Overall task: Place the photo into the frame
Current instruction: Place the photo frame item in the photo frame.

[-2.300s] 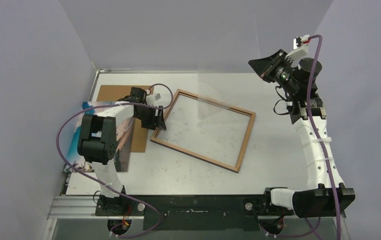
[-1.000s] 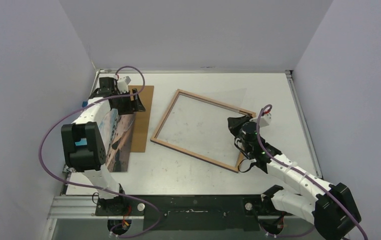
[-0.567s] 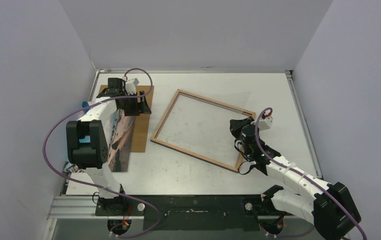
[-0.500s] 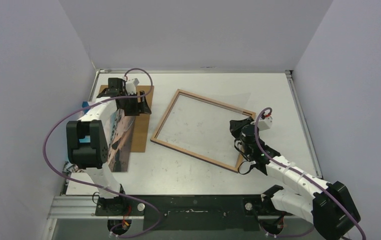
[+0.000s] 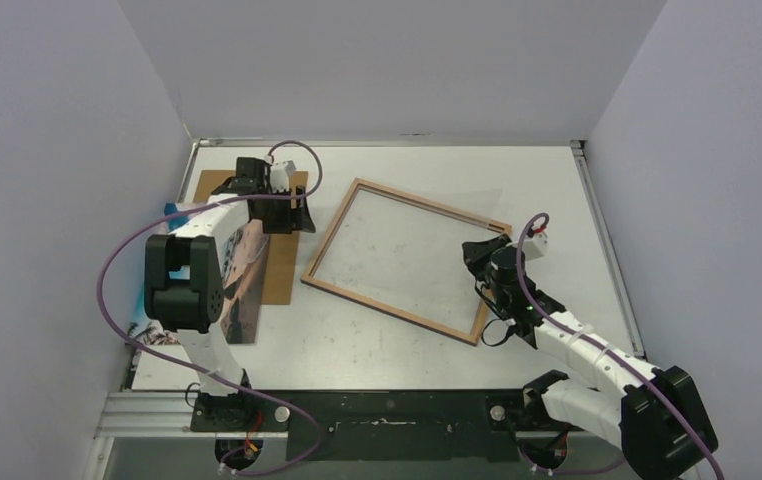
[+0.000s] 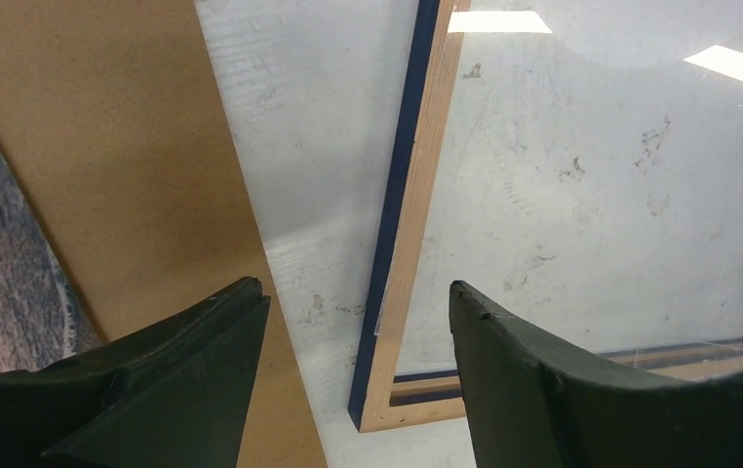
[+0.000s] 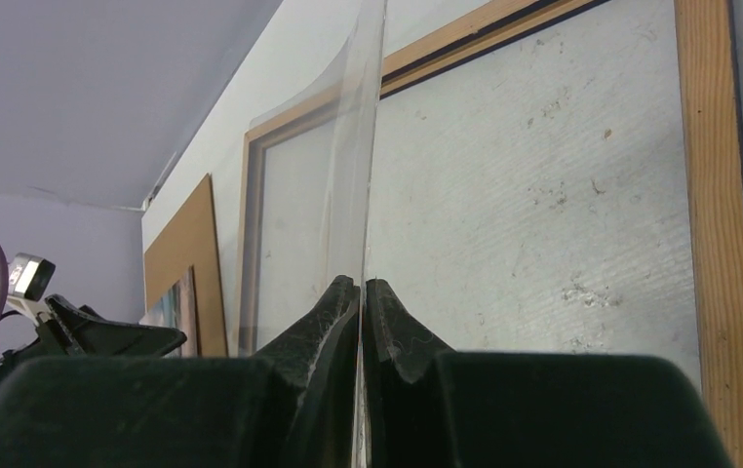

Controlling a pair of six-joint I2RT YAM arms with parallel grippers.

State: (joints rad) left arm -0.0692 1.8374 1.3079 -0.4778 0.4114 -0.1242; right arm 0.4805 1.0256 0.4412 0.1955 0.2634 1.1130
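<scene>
The frame (image 5: pixel 387 311) lies wood-brown side up in the middle of the table, its navy edge showing in the left wrist view (image 6: pixel 421 195). My right gripper (image 5: pixel 479 248) is at the frame's right rail, shut on the edge of a clear pane (image 7: pixel 358 146) that rises tilted above the frame (image 7: pixel 709 195). My left gripper (image 5: pixel 292 212) hovers open over the gap between the brown backing board (image 5: pixel 282 270) and the frame's left corner, holding nothing (image 6: pixel 353 285). The photo (image 5: pixel 242 290) lies on the board's left part, partly under my left arm.
The table's left wall stands close to the board and the photo. The back wall runs just behind the frame's far corner. A purple cable (image 5: pixel 117 290) loops out from my left arm. Bare table lies in front of the frame.
My left gripper has travelled left from the frame's left corner, over the backing board, and partly back. The right gripper has stayed shut on the pane and come down to the right rail.
</scene>
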